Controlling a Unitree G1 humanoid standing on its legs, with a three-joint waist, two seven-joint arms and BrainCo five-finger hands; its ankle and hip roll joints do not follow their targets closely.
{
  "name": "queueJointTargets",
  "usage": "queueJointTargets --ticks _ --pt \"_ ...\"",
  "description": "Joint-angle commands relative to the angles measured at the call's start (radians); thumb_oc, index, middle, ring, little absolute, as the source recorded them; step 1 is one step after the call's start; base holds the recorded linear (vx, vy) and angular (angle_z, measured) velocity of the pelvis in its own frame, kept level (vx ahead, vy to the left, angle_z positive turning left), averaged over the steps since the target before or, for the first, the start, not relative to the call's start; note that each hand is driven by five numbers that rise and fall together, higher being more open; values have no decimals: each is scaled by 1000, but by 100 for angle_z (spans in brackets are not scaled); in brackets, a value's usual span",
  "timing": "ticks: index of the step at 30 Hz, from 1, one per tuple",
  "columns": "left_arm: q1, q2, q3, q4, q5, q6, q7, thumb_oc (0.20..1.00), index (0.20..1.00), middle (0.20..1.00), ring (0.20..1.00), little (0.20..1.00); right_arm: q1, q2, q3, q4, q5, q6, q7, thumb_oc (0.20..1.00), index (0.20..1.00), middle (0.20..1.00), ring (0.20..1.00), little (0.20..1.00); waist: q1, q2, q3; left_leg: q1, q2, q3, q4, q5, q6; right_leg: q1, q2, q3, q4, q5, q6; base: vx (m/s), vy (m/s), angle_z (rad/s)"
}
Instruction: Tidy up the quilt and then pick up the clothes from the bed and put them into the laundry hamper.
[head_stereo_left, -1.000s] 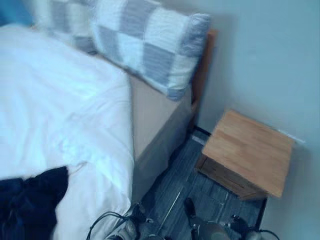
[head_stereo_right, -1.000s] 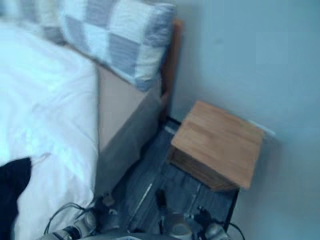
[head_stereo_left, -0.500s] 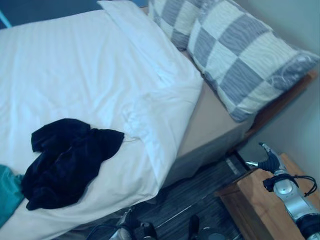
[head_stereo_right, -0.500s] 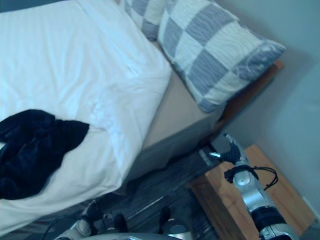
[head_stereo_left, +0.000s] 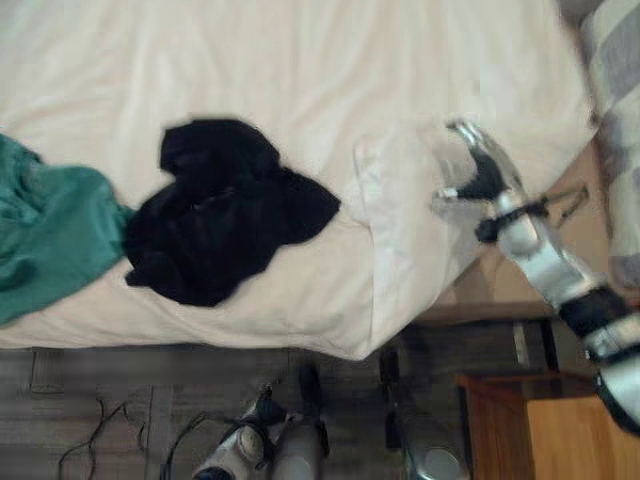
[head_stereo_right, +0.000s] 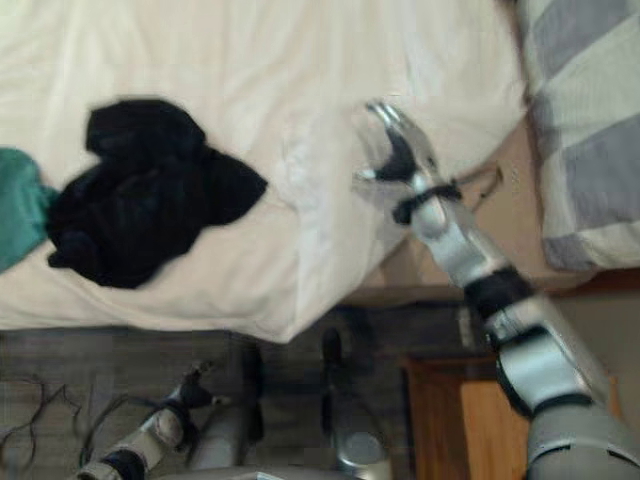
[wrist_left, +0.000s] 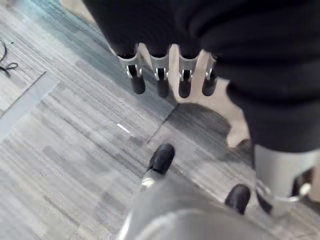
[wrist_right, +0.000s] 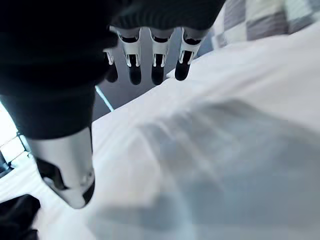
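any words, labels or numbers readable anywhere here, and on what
None: no text, label, number or sign can be read in any view.
The white quilt, black garment, green garment and checked pillow show no print.
The wooden nightstand is plain.
The right hand over the quilt and the left hand over the floor show no markings.

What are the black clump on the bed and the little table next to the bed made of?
The black clump looks like soft matte cloth: it lies crumpled in folds on the white quilt. The little table looks like wood, orange-brown with a smooth top; the grain is too faint to be sure.
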Motion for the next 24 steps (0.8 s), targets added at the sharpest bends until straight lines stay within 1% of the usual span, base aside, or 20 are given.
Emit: queueJointTargets --ticks 1,4,6,8,9,10,11,12,13,14,15,16,17,18,19,20,22,24 --pt "9 37 -46 67 -55 -14 34 1000 1000 1000 1000 1000 -59 6 25 100 -34 -6 -19 206 206 206 206 206 48 -6 -13 22 32 -13 27 -49 -27 -50 -47 17 198 -203 99 -65 -47 26" --pt "19 47 -37 46 -83 -17 28 1000 1000 1000 1000 1000 -80 20 67 162 -24 3 -1 200 200 200 200 200 54 2 1 4 40 -16 35 -42 -34 -71 -46 13 213 -211 96 -14 -24 3" --pt "23 44 -27 26 -95 -16 30 1000 1000 1000 1000 1000 -27 29 39 151 -8 9 -2 200 200 200 200 200 51 4 1 15 41 -16 33 -39 -35 -60 -42 9 211 -213 95 27 -5 0" --pt "21 24 -8 19 -110 -9 34 1000 1000 1000 1000 1000 70 34 -8 111 14 8 -6 200 200 200 200 200 38 -1 -6 39 41 -16 21 -38 -37 -34 -37 7 199 -214 93 63 -4 -2" --pt "23 25 -9 19 -110 -9 34 1000 1000 1000 1000 1000 74 33 -10 108 14 9 -6 200 200 200 200 200 39 -2 -6 42 41 -16 20 -38 -37 -31 -37 7 197 -214 93 78 16 -1" --pt "17 3 17 38 -109 2 36 1000 1000 1000 1000 1000 232 42 -73 58 20 5 -2 200 200 200 200 200 20 -7 -19 70 40 -12 4 -41 -39 -1 -33 7 183 -215 90 56 13 1" --pt "19 3 15 38 -109 2 36 1000 1000 1000 1000 1000 238 41 -76 54 19 6 -1 200 200 200 200 200 22 -7 -19 73 40 -12 2 -41 -39 2 -33 6 181 -216 90 112 12 0" --pt "17 -8 29 55 -105 9 35 1000 1000 1000 1000 1000 337 49 -113 25 23 0 11 200 200 200 200 200 12 -10 -34 94 40 -8 -8 -44 -39 25 -33 6 169 -215 89 182 -10 2" --pt "15 -31 53 82 -85 23 26 1000 1000 1000 1000 1000 500 36 -164 -20 -5 -9 41 200 200 200 200 200 -9 -19 -70 138 40 -4 -27 -52 -41 68 -34 4 142 -215 88 246 -2 10" --pt "19 -39 55 92 -70 25 18 1000 1000 1000 1000 1000 581 31 -188 -20 -22 -11 57 200 200 200 200 200 -18 -21 -88 167 40 -3 -39 -56 -41 99 -34 4 121 -212 88 189 -1 15" --pt "20 -39 55 92 -70 25 18 1000 1000 1000 1000 1000 581 30 -188 -20 -22 -10 57 200 200 200 200 200 -17 -21 -87 168 40 -3 -39 -56 -41 100 -34 4 120 -212 88 185 23 6" --pt "28 -48 66 107 -46 30 3 1000 1000 1000 1000 1000 714 28 -234 11 -47 -8 74 200 200 200 200 200 -40 -29 -126 205 38 2 -49 -69 -39 141 -36 7 91 -207 90 207 32 -16" --pt "37 -51 72 122 -32 34 -9 1000 1000 1000 1000 1000 809 50 -277 85 -56 8 81 928 928 928 928 928 -55 -34 -158 241 37 9 -55 -79 -37 180 -39 12 63 -199 93 209 33 -19" --pt "39 -50 70 121 -32 34 -9 1000 1000 1000 1000 1000 812 51 -279 84 -57 8 81 1000 1000 1000 1000 1000 -53 -35 -157 245 37 10 -55 -80 -37 185 -39 13 59 -198 93 127 34 -15" --pt "38 -53 79 129 -32 40 -10 1000 1000 1000 1000 1000 863 71 -309 118 -42 17 81 1000 1000 1000 1000 1000 -67 -40 -172 258 37 18 -55 -85 -37 197 -39 18 52 -194 95 75 32 -17" --pt "44 -53 85 133 -35 43 -10 1000 1000 1000 1000 1000 911 76 -339 126 -36 25 82 1000 1000 1000 1000 1000 -72 -42 -184 271 37 26 -55 -92 -36 211 -40 24 39 -189 97 104 44 -26" --pt "46 -58 100 150 -41 48 -10 1000 1000 1000 1000 1000 981 110 -399 208 -2 35 68 1000 1000 1000 1000 1000 -91 -48 -208 290 37 39 -55 -99 -36 231 -44 32 26 -180 103 78 32 -29" --pt "54 -56 117 164 -50 52 -14 1000 1000 1000 1000 1000 1027 127 -448 289 25 50 57 1000 1000 1000 1000 1000 -105 -52 -229 304 37 47 -55 -105 -35 244 -45 38 18 -176 107 54 29 -18"
